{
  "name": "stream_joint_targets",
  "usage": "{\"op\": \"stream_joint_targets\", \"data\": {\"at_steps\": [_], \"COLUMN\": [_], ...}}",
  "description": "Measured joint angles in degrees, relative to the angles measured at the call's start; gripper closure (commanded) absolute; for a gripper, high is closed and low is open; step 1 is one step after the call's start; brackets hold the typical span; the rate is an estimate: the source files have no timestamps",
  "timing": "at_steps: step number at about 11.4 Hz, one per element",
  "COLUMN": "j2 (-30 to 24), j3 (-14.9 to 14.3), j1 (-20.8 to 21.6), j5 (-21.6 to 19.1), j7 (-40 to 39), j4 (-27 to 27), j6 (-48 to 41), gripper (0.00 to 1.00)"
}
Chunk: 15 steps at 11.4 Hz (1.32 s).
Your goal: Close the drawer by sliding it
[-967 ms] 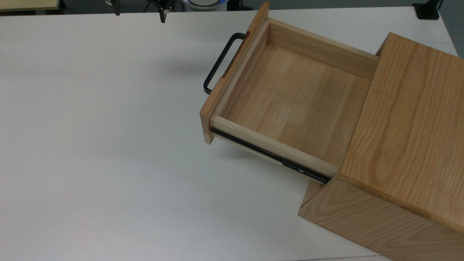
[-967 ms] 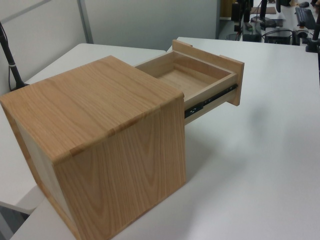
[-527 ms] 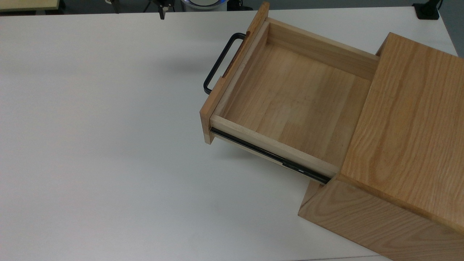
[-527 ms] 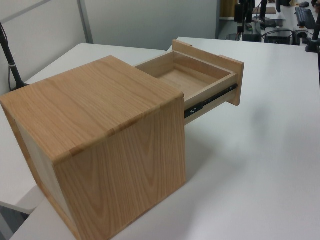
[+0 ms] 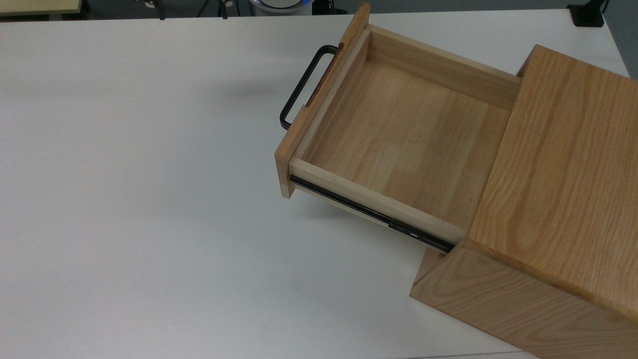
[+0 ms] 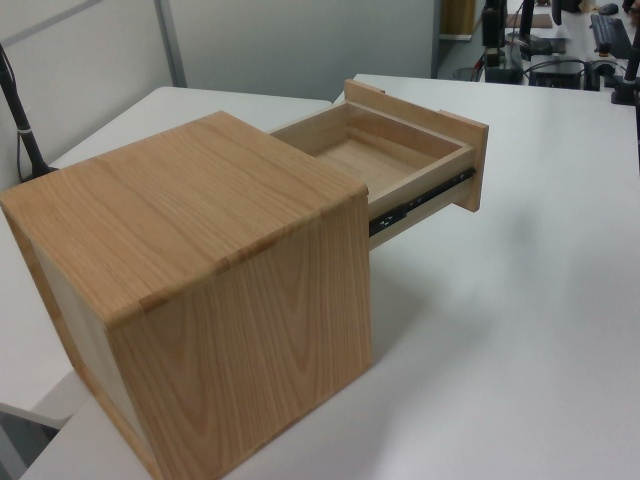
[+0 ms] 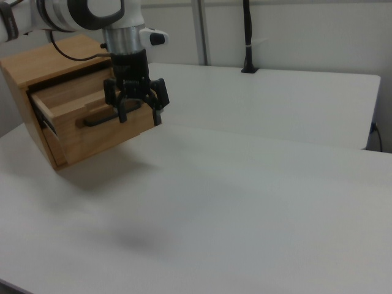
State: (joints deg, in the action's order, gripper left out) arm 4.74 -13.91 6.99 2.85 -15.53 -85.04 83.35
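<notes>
Currently my gripper [image 7: 138,110] hangs above the desk [image 7: 257,184], upper left of the right view, wrist pointing straight down. Its fingers are spread apart and grasp nothing — sensible, since closing by a slide needs a push, not a pinch.

The drawer [image 5: 398,134] stands pulled far out of the cabinet [image 5: 563,164]; in the top view it fills the upper middle, empty inside, with its black side rail [image 5: 369,212] exposed along the lower edge. The cabinet sits at an angle at the right of that frame, so the drawer's travel runs diagonally, toward lower right.

The front panel [image 7: 116,131] faces the open desk, and the black handle [image 5: 301,87] juts from it toward the upper left of the top view. In the right view my gripper overlaps the handle [image 7: 101,117], but only its fingertips show at the top edge of the top view, left of the drawer, so I judge it well apart from the drawer, toward the camera.

Judgement: approach only, no push begun. Next I should drop to panel height and press square along the rail line — an off-axis shove could skew the whole cabinet on the smooth desk.
</notes>
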Motion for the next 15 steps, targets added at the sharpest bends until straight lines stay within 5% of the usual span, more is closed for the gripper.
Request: {"op": "stream_joint_targets", "data": {"at_steps": [3, 5, 6, 7, 10, 15], "j2": [0.06, 0.73, 1.11, 1.35, 2.39, 6.25], "j3": [-0.09, -0.05, 0.00, 0.14, 0.51, 0.70], "j1": [0.03, 0.06, 0.09, 0.19, 2.31, 7.15], "j5": [1.77, 3.00, 3.00, 3.00, 2.97, 0.85], "j7": [-18.58, -33.68, -38.28, -40.68, -42.44, -40.63], "j4": [-0.01, -0.10, -0.10, -0.10, -0.15, -0.59], "j6": [-1.47, -1.52, -1.52, -1.52, -0.64, 5.64], "gripper": [0.07, 0.57, 0.74, 0.81, 0.91, 0.92]}}
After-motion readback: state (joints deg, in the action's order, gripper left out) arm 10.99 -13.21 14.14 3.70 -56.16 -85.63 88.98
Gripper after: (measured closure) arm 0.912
